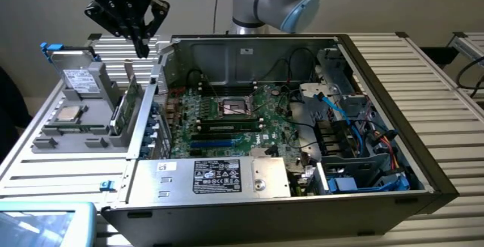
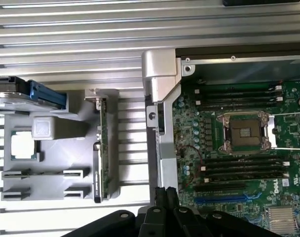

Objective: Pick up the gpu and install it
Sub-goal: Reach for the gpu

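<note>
The gpu (image 1: 126, 108) is a thin green card standing on edge in a slot of the grey holder (image 1: 56, 140), just outside the open computer case on the exterior view's left. In the wrist view the gpu (image 2: 101, 148) shows edge-on with its silver bracket at one end. My gripper (image 1: 142, 47) hangs well above the card, shut and holding nothing, with its fingers pointing down. In the wrist view my gripper (image 2: 166, 197) lines up over the case wall (image 2: 157, 123), between the gpu and the motherboard (image 2: 239, 94). A blue expansion slot (image 2: 224, 200) lies on the board.
The case (image 1: 393, 111) lies open with the motherboard (image 1: 226, 97), memory sticks (image 1: 230, 127), a power supply (image 1: 219, 176) and cables (image 1: 363, 122) inside. The holder also carries a processor (image 1: 69, 113) and a drive with a blue clip (image 1: 76, 77). A blue-edged screen (image 1: 38, 224) sits at the front.
</note>
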Robot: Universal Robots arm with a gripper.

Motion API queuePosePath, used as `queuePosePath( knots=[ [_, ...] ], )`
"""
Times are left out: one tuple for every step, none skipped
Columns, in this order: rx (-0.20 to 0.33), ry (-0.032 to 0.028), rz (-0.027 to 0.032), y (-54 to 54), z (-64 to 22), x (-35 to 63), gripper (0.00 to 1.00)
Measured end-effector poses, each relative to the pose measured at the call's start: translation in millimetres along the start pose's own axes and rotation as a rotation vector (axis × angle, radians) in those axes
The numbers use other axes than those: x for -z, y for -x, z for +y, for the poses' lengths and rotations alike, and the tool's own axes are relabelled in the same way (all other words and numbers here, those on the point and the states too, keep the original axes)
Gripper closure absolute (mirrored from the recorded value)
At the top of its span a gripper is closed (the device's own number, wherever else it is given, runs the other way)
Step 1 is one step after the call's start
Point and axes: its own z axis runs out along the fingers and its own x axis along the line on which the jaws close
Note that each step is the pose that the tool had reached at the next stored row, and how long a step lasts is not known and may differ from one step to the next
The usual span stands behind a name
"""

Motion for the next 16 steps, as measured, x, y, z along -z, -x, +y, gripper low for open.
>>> queuePosePath(
  knots=[
    [0.0, 0.001, 0.0001, -4.7, 0.0, -0.3, 0.88],
    [0.0, 0.0019, 0.0002, -9.2, -0.1, -0.6, 0.88],
    [0.0, 0.0028, 0.0003, -13.7, -0.2, -0.9, 0.88],
    [0.0, 0.004, 0.0003, -18.2, -0.3, -1.2, 0.88],
    [0.0, 0.0053, 0.0004, -22.7, -0.4, -1.5, 0.88],
    [0.0, 0.0067, 0.0005, -27.2, -0.5, -1.8, 0.88],
    [0.0, 0.0081, 0.0006, -31.7, -0.6, -2.1, 0.88],
    [0.0, 0.0096, 0.0007, -36.4, -0.8, -2.4, 0.88],
    [0.0, 0.0112, 0.001, -41.1, -0.9, -2.6, 0.88],
    [0.0, 0.0127, 0.0019, -45.1, -1.0, -2.8, 0.88],
    [-0.001, 0.0134, 0.003, -47.4, -1.1, -2.9, 0.88],
    [-0.001, 0.0137, 0.0032, -48.6, -1.2, -3.1, 0.88],
    [-0.001, 0.0141, 0.0034, -50.2, -1.3, -3.3, 0.88],
    [-0.001, 0.0145, 0.0036, -51.8, -1.5, -3.5, 0.88],
    [-0.001, 0.0148, 0.0039, -53.6, -1.6, -3.6, 0.88],
    [-0.001, 0.0148, 0.0042, -55.6, -1.7, -3.7, 0.88]
  ],
)
